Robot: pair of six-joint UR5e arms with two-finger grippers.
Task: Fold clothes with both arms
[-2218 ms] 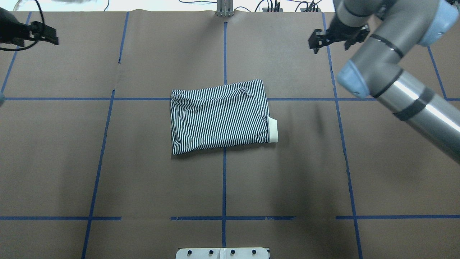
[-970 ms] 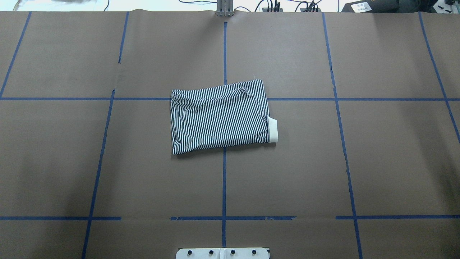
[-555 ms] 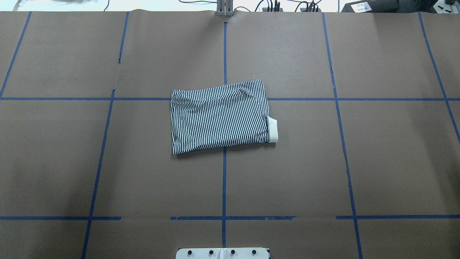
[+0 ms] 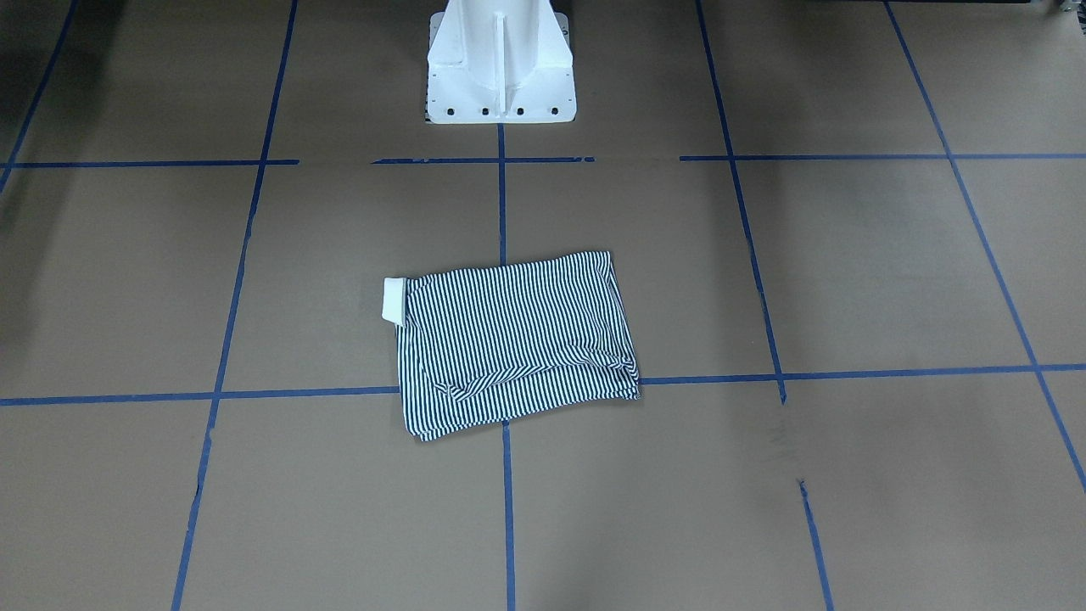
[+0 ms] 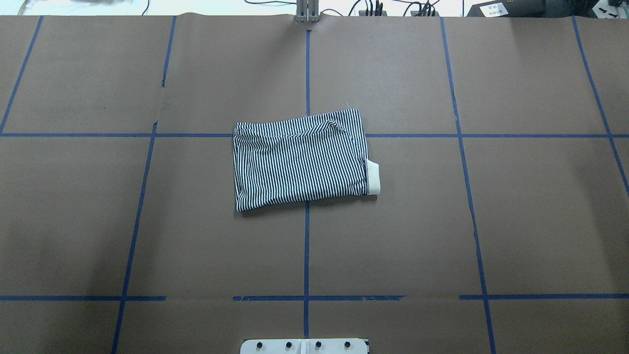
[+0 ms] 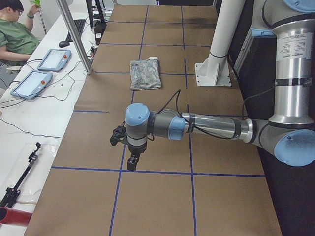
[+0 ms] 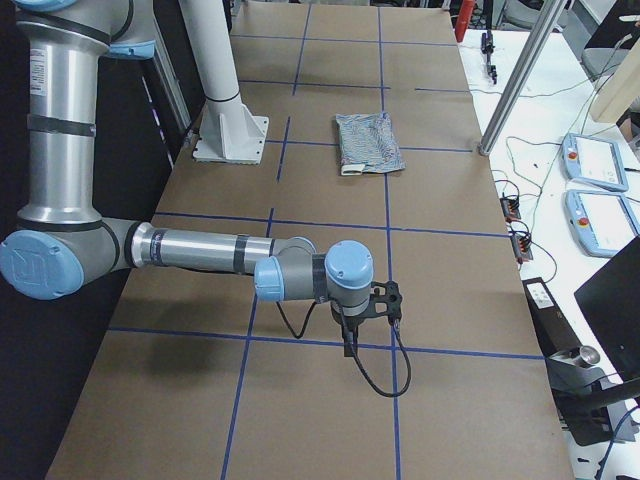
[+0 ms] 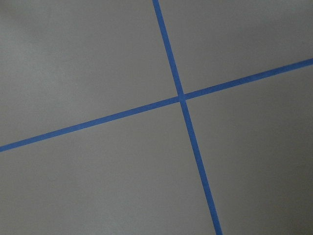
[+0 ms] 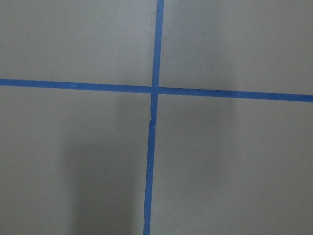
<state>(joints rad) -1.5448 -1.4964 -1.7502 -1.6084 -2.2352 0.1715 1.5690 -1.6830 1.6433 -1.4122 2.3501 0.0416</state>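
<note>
Navy-and-white polo shirt (image 5: pixel 300 161) sits folded into a neat rectangle mid-bench (image 5: pixel 491 221), well apart from both claws. Left claw (image 6: pixel 131 160) and right claw (image 7: pixel 352 330) hang over opposite ends with the shirt between them, neither obviously nearer. Its long axis runs claw to claw, cream collar (image 5: pixel 373 178) towards the right one. Honestly can't tell if either claw is open or closed. Looks pretty much done to me.
</note>
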